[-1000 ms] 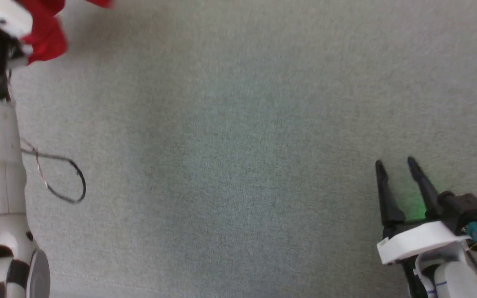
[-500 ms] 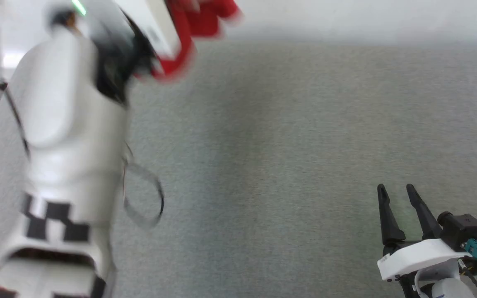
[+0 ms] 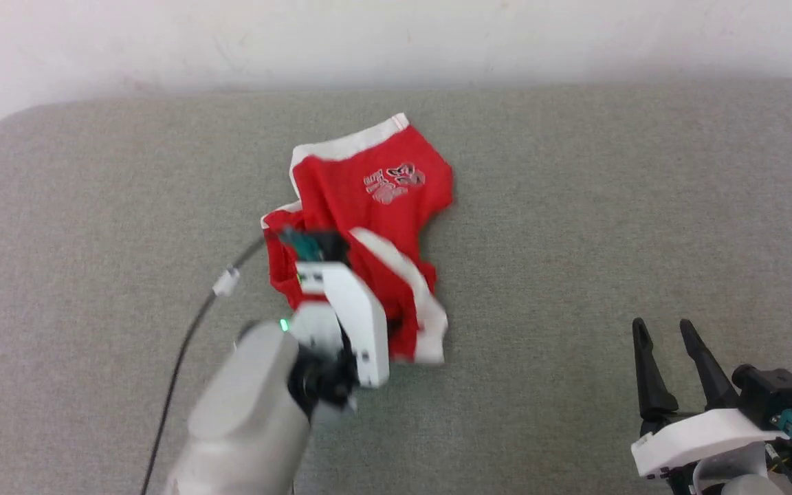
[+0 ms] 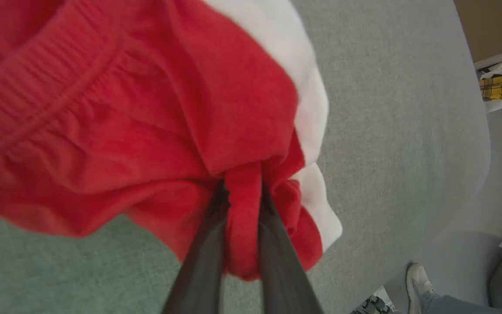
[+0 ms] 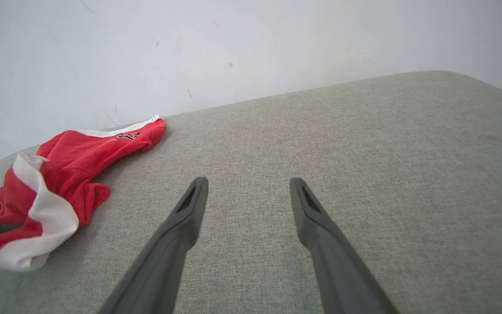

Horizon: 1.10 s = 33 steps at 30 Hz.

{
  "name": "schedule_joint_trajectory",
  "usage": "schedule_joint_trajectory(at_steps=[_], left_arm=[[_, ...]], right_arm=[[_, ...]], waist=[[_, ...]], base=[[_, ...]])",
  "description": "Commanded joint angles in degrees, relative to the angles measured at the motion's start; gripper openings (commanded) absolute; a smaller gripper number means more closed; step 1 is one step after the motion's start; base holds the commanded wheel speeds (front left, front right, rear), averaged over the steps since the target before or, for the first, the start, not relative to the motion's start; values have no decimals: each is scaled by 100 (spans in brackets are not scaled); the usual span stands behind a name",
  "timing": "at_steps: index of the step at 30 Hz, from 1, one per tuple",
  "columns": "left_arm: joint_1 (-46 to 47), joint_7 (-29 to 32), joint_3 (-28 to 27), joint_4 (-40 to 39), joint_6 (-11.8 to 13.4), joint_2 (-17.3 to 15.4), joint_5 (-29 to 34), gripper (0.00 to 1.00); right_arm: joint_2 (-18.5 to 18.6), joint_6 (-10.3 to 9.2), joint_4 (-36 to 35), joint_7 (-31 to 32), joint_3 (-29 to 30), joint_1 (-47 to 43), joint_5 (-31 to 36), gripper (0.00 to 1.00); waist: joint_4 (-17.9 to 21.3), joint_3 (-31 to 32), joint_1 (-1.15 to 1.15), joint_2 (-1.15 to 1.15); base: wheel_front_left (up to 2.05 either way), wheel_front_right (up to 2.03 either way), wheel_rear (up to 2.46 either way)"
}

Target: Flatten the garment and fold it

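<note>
Left gripper clamped on a bunched fold of the shorts: red cloth squeezed between both fingers, tips buried in it

Shorts are on the table, mid-width, closer to its far edge, crumpled, not flat. One leg is spread toward the table's far edge with its white hem trim outermost. Print is face up but too blurry to read from the head view. The rest is heaped mid-table under the left wrist, with a white side stripe running diagonally over the heap. In the left wrist view the elastic waistband sits rumpled above the pinch. The pinched part is off the table

Right gripper has its jaws spread wide over bare table at the near right, well apart from the shorts, fingers pointing at the table's far edge

Black cable from the left arm runs over the table's left half. Pale wall stands behind the table's far edge. Past the table's rounded edge in the left wrist view, a person's shoe is on the floor
</note>
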State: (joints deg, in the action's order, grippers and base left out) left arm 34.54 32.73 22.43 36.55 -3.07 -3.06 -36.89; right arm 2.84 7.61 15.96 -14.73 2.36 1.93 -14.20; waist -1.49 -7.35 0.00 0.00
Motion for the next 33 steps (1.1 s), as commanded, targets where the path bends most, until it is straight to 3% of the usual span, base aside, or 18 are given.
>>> schedule_joint_trajectory(at_steps=[1, 3, 4, 5, 11, 15, 19, 20, 26, 33], left_arm=[[-295, 174, 144, 40, -68, 13, -188, 0], [-522, 327, 303, -43, -48, 15, -458, 0], [-596, 307, 342, -133, -24, 16, -569, 77], [-652, 256, 350, -231, 22, 16, -666, 100], [-692, -449, -143, -1032, 298, 17, -1060, 100], [-845, -1341, -753, -1740, 418, -114, -1143, 100], [-1237, -2663, -1230, -2289, 500, -399, -729, 100], [-1237, -2663, -1230, -2289, 500, -399, -729, 100], [-2124, -4342, -1247, -2510, 575, -781, 315, 100], [-2921, -4767, -1395, -2966, 865, -494, 1147, 100]], right_arm=[[4, -12, -1, -26, 13, -57, -56, 100], [4, -12, -9, -26, 17, -76, -71, 100], [4, -12, -16, -26, 16, -86, -77, 100], [4, -12, -21, -26, 10, -94, -84, 100], [4, -12, -12, -27, -15, -187, -111, 100], [4, -12, -9, -27, -36, -268, -128, 100], [4, -12, -7, -27, -54, -324, -142, 100], [4, -12, -7, -27, -54, -324, -142, 100], [4, -12, 39, -27, -133, -409, -144, 100], [4, -12, 198, 413, -280, -351, -206, 100]], waist=[[30, 90, 0, 0], [19, 146, 0, 0], [11, 173, 0, 0], [5, 196, 0, 0], [-62, 402, 0, 0], [-69, 560, 0, 0], [-77, 689, 0, 0], [-77, 689, 0, 0], [-145, 769, 0, 0], [-263, 725, 0, 0]], base=[[0, 0, 0], [0, 0, 0], [0, 0, 0], [0, 0, 0], [0, 0, 0], [0, 0, 0], [0, 0, 0], [0, 0, 0], [0, 0, 0], [0, 0, 0]])
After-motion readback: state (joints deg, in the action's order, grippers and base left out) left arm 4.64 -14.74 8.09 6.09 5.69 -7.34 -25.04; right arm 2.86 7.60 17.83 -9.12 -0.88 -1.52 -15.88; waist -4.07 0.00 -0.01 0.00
